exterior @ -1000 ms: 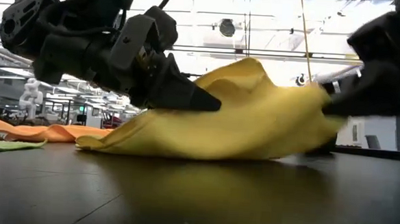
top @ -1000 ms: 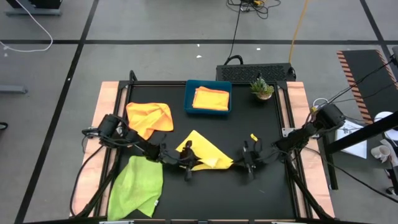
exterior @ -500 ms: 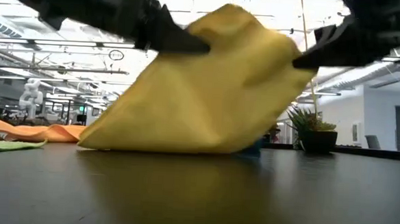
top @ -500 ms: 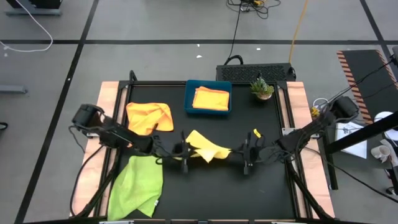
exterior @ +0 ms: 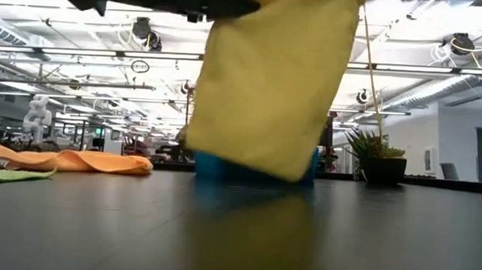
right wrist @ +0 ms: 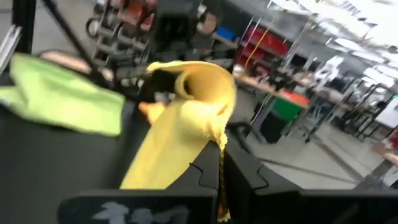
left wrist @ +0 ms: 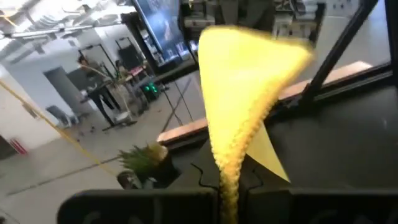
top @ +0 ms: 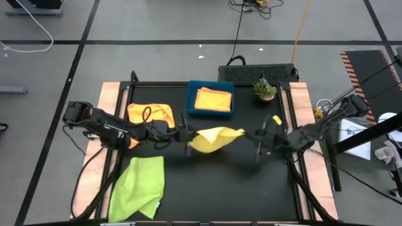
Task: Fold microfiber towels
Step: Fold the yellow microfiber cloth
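A: Where is the yellow towel (top: 212, 138) right now?

B: Off the table (top: 207, 188), near its middle. It hangs as a sagging band between the two grippers, just below the blue tray (top: 210, 111) in the overhead picture, at about 6 o'clock from it. From table height its lowest edge looks just clear of the surface, though I can't be sure.

A: And the jaws?

B: Both pairs are pressed together, each pinching an edge of that towel. The left gripper (top: 186, 134) has the 9 o'clock end and the right gripper (top: 259, 135) the 3 o'clock end. Each wrist camera shows the cloth running straight out from between that arm's own fingers (left wrist: 227, 194).

A: So which way does the cloth lie?

B: Its long axis runs 9 to 3 across the table, on the line joining the two grippers. Neither arm is nearer; each has its own end. The bulk droops in the middle, and a broad band of cloth runs toward each gripper.

A: How are the arms posed?

B: Both reach in low and nearly level from the table's sides, pointing at each other, left from 9 o'clock, right from 3.

A: What does the next move depend on?

B: I'd judge the fold needs the hanging edge laid down first, so the two ends must stay level and taut.

A: The other towels?

B: The orange towel (top: 154, 114) lies at 10 o'clock, the lime green towel (top: 139, 188) at 7, and a folded orange towel in the tray (top: 213, 99).
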Available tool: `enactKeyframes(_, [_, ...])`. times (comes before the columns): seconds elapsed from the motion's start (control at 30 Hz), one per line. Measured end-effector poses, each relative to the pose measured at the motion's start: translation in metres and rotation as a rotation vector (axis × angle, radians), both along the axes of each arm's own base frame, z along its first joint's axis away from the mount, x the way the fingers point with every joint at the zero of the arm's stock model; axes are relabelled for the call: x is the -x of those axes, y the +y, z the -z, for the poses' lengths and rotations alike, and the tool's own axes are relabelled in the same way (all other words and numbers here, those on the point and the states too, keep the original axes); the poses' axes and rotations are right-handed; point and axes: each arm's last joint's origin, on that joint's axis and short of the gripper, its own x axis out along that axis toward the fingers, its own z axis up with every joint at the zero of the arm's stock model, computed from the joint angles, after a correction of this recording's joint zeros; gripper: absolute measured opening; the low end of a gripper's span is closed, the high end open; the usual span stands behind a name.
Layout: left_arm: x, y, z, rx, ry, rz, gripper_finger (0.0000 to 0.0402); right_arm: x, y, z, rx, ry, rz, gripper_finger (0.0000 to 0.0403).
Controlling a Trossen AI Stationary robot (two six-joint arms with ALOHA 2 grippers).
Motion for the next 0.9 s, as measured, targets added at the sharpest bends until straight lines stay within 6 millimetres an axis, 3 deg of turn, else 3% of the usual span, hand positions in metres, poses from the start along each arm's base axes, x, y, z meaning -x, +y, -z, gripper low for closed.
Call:
enactKeyframes(0.2, [0.000, -0.002, -0.026, -0.084, -0.060, 0.039, 0.0001, 0.009, -0.005, -0.029, 0.003, -0.013, -0.001, 0.0000])
enactKeyframes(0.3, [0.000, -0.006, -0.027, -0.075, -0.055, 0.058, 0.0001, 0.007, -0.003, -0.030, -0.004, 0.028, -0.003, 0.0000])
enactKeyframes(0.67, [0.000, -0.041, 0.008, 0.121, 0.147, 0.143, 0.0003, -0.017, 0.022, -0.003, -0.091, 0.142, -0.108, 0.0000])
enactKeyframes(0.9, [-0.008, -0.051, 0.025, 0.161, 0.153, 0.120, 0.0041, -0.030, 0.024, 0.002, -0.126, 0.117, -0.081, 0.0000])
